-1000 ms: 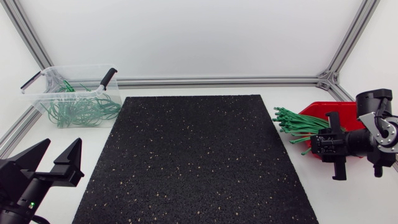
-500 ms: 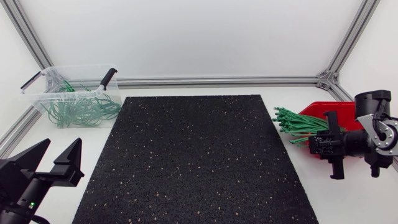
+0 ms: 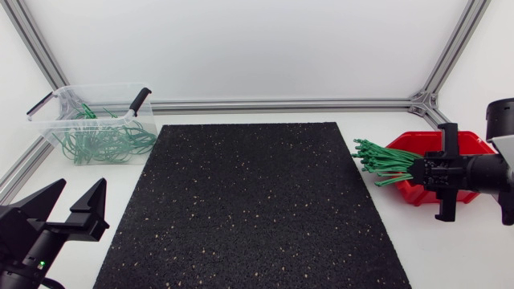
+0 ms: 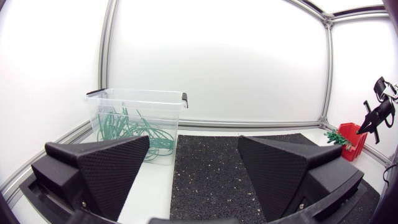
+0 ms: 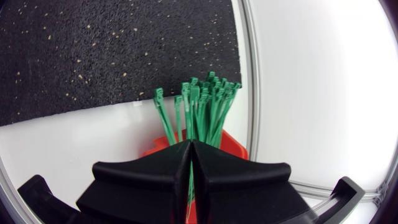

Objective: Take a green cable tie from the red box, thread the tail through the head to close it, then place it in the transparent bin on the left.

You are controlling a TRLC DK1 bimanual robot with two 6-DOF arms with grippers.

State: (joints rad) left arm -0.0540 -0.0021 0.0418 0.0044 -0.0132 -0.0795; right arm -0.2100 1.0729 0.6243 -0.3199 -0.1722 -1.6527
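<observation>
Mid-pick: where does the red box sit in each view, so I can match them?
Head view: red box at the table's right side, partly behind the right gripper.
Left wrist view: the box small, far ahead across the black mat.
Right wrist view: directly under the right gripper, red rim showing.
Shared landmark: the black mat, beside the box in all three.

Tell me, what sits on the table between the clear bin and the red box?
A black speckled mat fills that stretch, as the head view shows.
</observation>
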